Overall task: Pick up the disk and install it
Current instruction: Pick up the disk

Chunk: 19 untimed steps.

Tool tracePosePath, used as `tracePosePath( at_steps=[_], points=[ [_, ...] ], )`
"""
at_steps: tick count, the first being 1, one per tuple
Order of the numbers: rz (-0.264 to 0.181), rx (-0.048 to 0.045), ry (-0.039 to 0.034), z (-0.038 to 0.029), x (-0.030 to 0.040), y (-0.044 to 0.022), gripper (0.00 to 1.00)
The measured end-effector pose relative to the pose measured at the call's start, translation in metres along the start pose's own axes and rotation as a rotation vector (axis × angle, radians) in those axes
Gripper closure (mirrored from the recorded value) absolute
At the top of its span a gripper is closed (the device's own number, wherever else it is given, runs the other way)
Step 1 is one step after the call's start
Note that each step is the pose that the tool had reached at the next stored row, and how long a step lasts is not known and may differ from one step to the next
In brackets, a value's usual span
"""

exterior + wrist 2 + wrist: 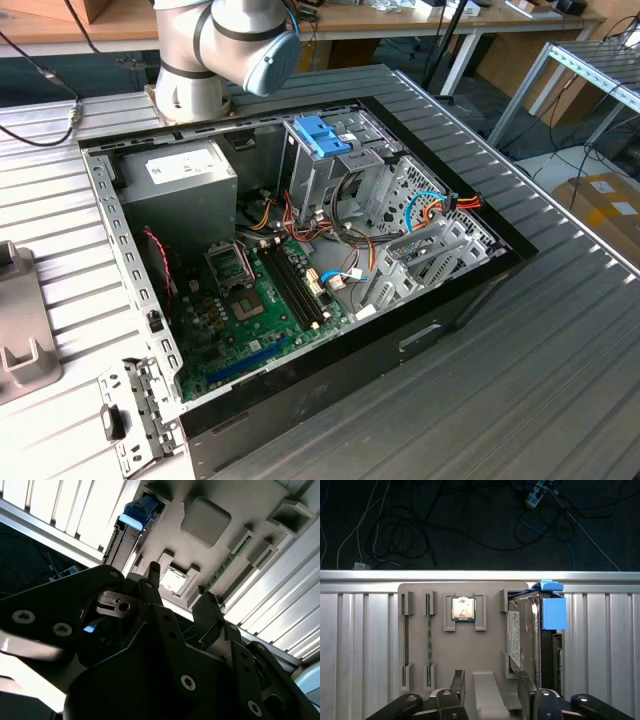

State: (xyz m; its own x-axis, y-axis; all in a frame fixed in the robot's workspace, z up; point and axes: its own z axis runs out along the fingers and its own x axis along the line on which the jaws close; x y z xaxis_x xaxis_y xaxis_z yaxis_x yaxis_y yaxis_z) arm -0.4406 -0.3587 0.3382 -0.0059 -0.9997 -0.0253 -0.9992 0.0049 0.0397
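The disk [522,630] stands on its edge in a slot of a grey holder plate [485,600], its white label facing the plate's middle and a blue rail [552,612] on its outer side. In the second wrist view the disk [132,517] sits beyond the fingers. My gripper [491,680] hovers over the near end of the plate, open, with nothing held. One fingertip [527,687] is close to the disk's near end and the other [457,682] is out over the plate. Both black fingers [152,575] stand apart in the second wrist view.
The holder plate also carries a processor chip [463,608] and memory sticks [428,640]; past the table edge [480,575] lie floor cables. In the exterior view an open computer case [300,260] holds a drive cage with a blue latch [322,135], a grey power supply [180,185] and a motherboard [250,300].
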Motion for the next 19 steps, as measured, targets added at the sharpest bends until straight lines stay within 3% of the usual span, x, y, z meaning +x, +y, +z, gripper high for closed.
tracePosePath(
  at_steps=[13,19],
  points=[
    [0.0,0.0002,-0.0024,0.0054,-0.0168,0.0142,0.46],
    [0.0,0.0,-0.0079,0.0081,-0.026,0.0201,0.46]
  ],
)
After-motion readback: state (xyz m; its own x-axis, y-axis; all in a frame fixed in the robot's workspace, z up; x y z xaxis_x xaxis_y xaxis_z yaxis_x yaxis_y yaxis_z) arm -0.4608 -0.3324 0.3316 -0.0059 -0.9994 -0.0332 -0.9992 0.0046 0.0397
